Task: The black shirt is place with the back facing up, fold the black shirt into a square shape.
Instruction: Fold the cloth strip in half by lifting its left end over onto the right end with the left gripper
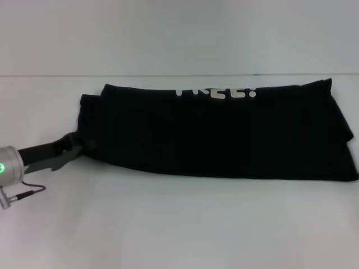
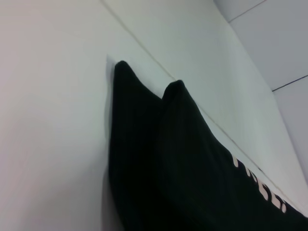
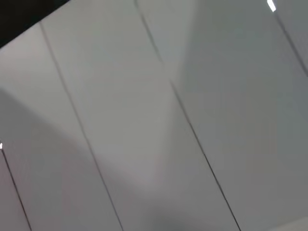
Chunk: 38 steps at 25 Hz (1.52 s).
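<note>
The black shirt (image 1: 219,134) lies on the white table as a long band folded lengthwise, running left to right. The bottoms of white letters (image 1: 216,92) show along its far edge. My left gripper (image 1: 78,147) reaches in from the left and meets the near-left corner of the shirt, where its tip blends into the cloth. In the left wrist view the black shirt (image 2: 183,168) fills the lower part, with two pointed corners lying on the table and white letters (image 2: 260,187) at one edge. My right gripper is out of view.
The white table (image 1: 179,224) has bare surface in front of the shirt and to its left. Its back edge (image 1: 179,74) runs just behind the shirt, with a pale wall beyond. The right wrist view shows pale panels with seams and a black shape in the top-left corner.
</note>
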Available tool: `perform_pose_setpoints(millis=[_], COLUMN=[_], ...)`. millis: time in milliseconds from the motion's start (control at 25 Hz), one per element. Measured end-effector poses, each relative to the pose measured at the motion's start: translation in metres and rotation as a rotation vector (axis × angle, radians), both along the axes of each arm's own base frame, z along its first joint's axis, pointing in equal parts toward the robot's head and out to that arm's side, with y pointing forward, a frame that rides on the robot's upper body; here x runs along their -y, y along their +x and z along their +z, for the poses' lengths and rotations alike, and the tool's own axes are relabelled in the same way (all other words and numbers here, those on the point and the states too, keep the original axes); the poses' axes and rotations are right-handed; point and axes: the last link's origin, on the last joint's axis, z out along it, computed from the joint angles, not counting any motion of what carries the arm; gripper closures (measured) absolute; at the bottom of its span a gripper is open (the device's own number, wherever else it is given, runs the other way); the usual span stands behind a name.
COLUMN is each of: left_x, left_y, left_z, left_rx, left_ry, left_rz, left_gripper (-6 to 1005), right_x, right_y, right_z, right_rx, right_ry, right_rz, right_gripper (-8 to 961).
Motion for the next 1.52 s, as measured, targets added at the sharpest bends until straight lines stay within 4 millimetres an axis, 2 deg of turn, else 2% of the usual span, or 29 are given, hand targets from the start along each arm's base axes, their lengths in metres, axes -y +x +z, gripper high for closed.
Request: perform_pose_setpoints(millis=[280,520,680,800,960,1240,1440,1480,1520], left_x=[0.004,0.02,0.023,0.018,0.001,-0.039,-0.061,-0.061,-0.064], left_y=[-0.021,-0.049,-0.051,-0.042,-0.015,0.061,0.127,0.127,0.161], left_z=[0.026,0.045,0.049,0.046,0.041,0.036,0.012,0.012,-0.01], left_rx=[-0.073,-0.126,-0.122,-0.109,-0.059,0.0,-0.011,-0.011,-0.011], left_ry=[0.048,0.103,0.117,0.102,0.082,0.015,-0.085,-0.085,-0.139], left_rz=[0.03,0.129,0.134,0.096,0.032,-0.138,-0.285,-0.285,-0.365], left_gripper=[993,993,994,994,994,994,993,988,983], right_x=[0.003,-0.003,-0.007,-0.009,-0.008,-0.006,-0.009,-0.009,-0.01], right_y=[0.006,0.003,0.004,0.004,0.006,0.008,0.005,0.005,0.004], right_z=[-0.005,-0.003,-0.003,-0.004,-0.005,-0.004,-0.004,-0.004,-0.004], right_rx=[-0.039,-0.039,-0.053,-0.053,-0.059,-0.076,-0.078,-0.078,-0.078], right_ry=[-0.009,-0.014,-0.023,-0.051,-0.067,-0.073,-0.075,-0.075,-0.075], right_rz=[-0.016,-0.01,-0.024,-0.031,-0.039,-0.045,-0.037,-0.036,-0.034], right_gripper=[42,42,42,42,42,42,42,42,42])
